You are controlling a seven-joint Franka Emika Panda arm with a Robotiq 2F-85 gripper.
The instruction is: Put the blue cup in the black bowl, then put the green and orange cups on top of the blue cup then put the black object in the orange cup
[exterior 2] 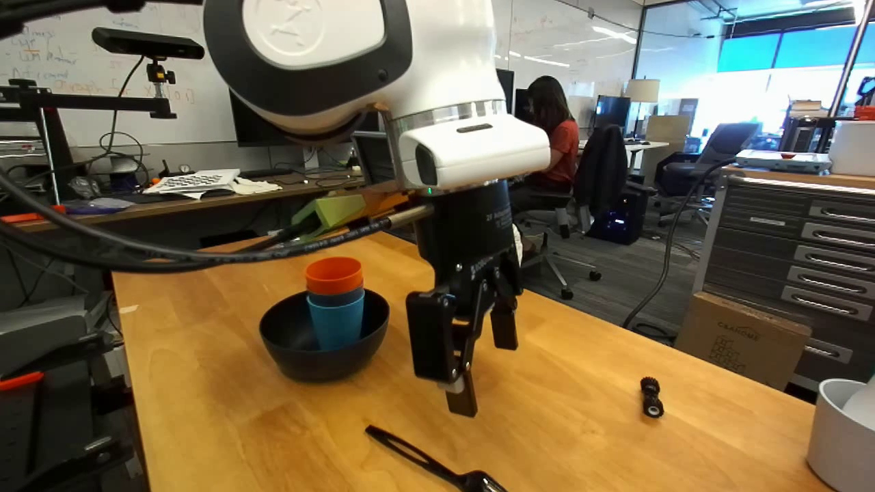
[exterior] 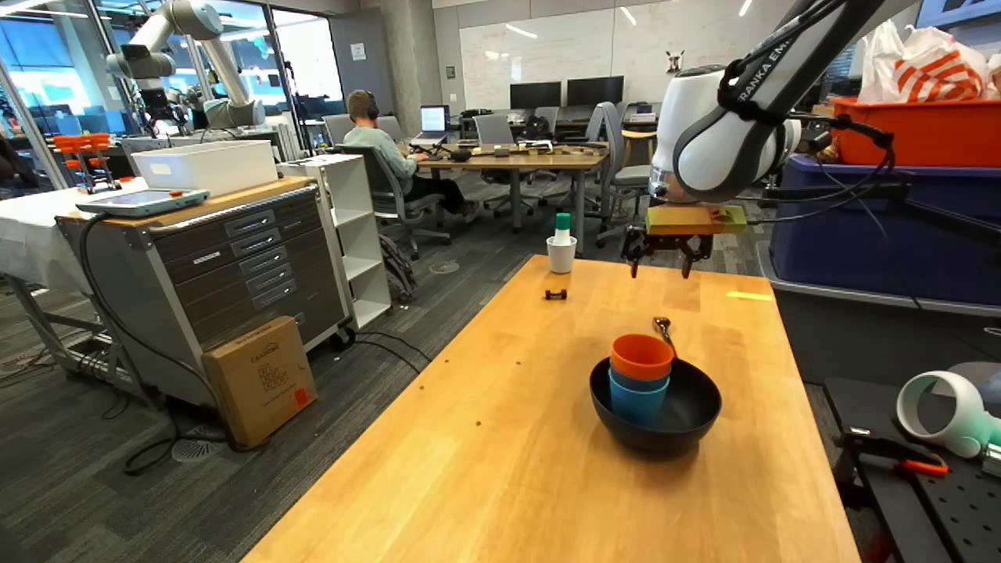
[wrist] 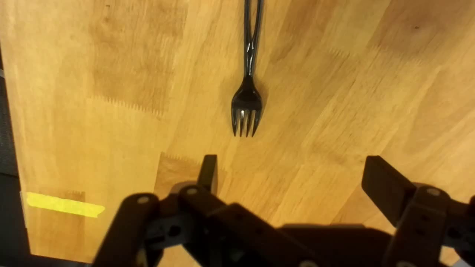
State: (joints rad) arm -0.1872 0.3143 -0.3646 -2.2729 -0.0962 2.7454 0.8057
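Observation:
The light blue cup (exterior: 637, 403) stands in the black bowl (exterior: 694, 422). The orange cup (exterior: 641, 358) sits on top, with a narrow band of the dark teal-green cup (exterior: 644, 381) between them. The same stack shows in an exterior view: blue cup (exterior 2: 337, 326), green cup (exterior 2: 338, 298), orange cup (exterior 2: 333, 275), bowl (exterior 2: 297, 359). The black object, a fork (wrist: 247, 97), lies flat on the table, tines towards my gripper (wrist: 292, 157). My gripper is open and empty above the table, beyond the tines; it shows in both exterior views (exterior: 661, 271) (exterior 2: 483, 374).
A small black dumbbell-shaped piece (exterior: 556, 295) lies on the table (exterior: 469, 469). A white cup (exterior: 561, 256) holding a green-topped white item stands at the table's corner. A yellow tape strip (wrist: 65, 205) is stuck near the table edge. Cables hang along the arm.

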